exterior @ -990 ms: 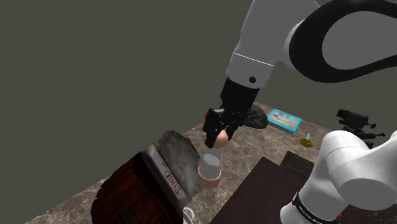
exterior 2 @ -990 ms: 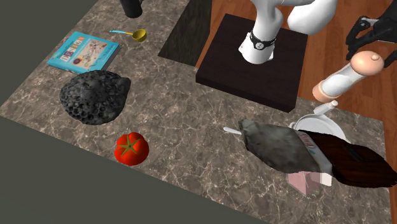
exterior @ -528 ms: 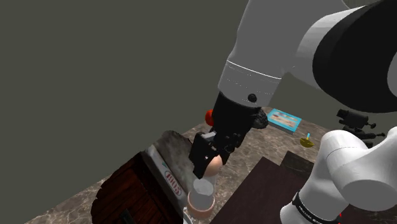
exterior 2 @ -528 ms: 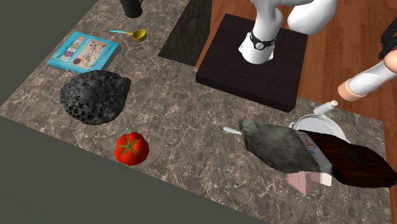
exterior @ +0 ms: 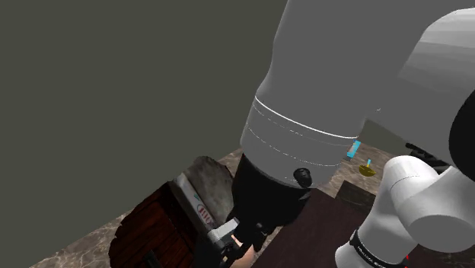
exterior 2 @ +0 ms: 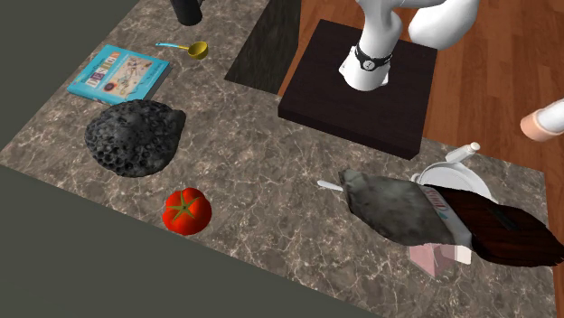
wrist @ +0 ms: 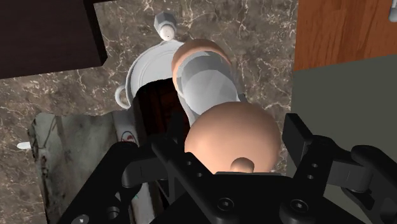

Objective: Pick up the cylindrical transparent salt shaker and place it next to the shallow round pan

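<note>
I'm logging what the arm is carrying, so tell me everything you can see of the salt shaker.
The salt shaker is a cylinder with a pale grey-white body, a peach domed cap with a small knob, and a peach ring at its far end. The gripper clasps the cap between its black fingers, holding the shaker off the marbled counter.

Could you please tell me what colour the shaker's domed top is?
Peach; the shaker's domed top shows best in the wrist view.
</note>
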You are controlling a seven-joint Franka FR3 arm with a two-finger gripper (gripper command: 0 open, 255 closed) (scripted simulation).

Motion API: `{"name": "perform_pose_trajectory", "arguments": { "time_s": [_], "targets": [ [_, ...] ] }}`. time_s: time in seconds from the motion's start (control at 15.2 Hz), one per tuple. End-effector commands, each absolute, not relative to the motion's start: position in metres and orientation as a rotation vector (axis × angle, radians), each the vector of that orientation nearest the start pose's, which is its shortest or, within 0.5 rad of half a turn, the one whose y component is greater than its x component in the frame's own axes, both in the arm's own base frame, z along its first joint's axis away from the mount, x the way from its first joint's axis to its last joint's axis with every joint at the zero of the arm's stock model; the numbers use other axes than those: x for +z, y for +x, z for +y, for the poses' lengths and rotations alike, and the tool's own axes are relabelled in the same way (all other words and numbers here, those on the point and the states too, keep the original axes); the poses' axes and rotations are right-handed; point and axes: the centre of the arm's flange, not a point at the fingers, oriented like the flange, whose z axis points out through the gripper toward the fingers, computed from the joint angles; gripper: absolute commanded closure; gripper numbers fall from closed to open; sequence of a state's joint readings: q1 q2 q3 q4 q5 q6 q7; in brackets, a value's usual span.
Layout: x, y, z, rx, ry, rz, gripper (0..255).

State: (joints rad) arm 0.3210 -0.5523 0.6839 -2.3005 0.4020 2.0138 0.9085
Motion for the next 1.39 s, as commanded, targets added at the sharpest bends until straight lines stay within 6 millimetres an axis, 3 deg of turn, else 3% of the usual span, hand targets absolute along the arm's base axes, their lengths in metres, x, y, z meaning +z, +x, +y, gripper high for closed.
{"name": "perform_pose_trajectory", "arguments": {
  "time_s": [0.0,0.46,1.32],
  "targets": [
    [0.521,0.176,0.427,-0.113,-2.969,0.143,255],
    [0.521,0.138,0.504,-0.113,-2.969,0.143,255],
    [0.452,0.138,0.504,-0.113,-2.969,0.143,255]
  ]
}}
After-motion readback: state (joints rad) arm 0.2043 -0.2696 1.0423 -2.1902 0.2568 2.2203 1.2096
